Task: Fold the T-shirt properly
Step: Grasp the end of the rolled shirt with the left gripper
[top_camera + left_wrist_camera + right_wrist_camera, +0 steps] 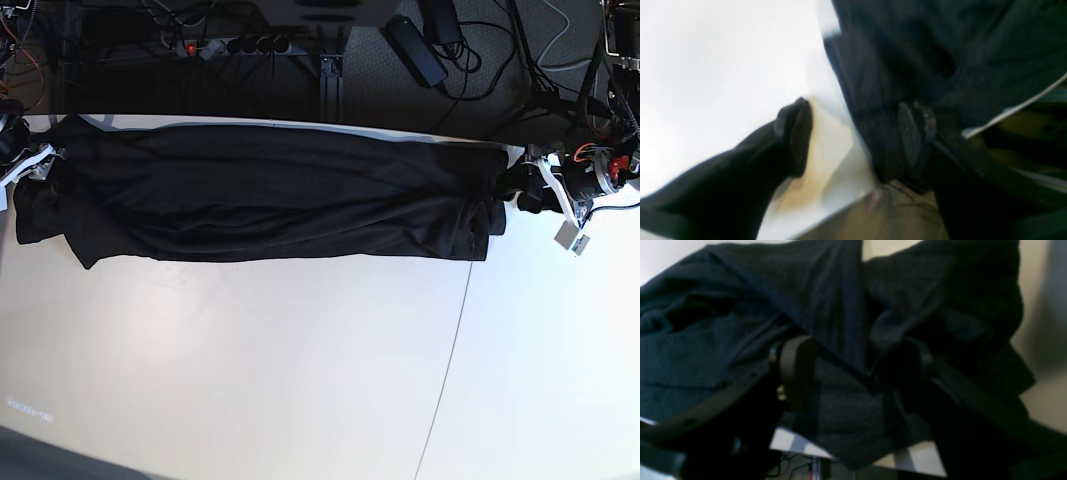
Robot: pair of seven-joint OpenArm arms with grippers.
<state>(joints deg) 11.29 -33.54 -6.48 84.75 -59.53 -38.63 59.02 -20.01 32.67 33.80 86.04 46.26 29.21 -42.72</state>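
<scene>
Base view shows the T-shirt (270,200) stretched in a long bunched band along the table's (300,380) far edge, so I should keep both ends taut and level while drawing it flat. My right gripper (853,373), at that view's left, stands parted with cloth draped between its fingers. My left gripper (857,136) is partly open, one finger against the fabric.
</scene>
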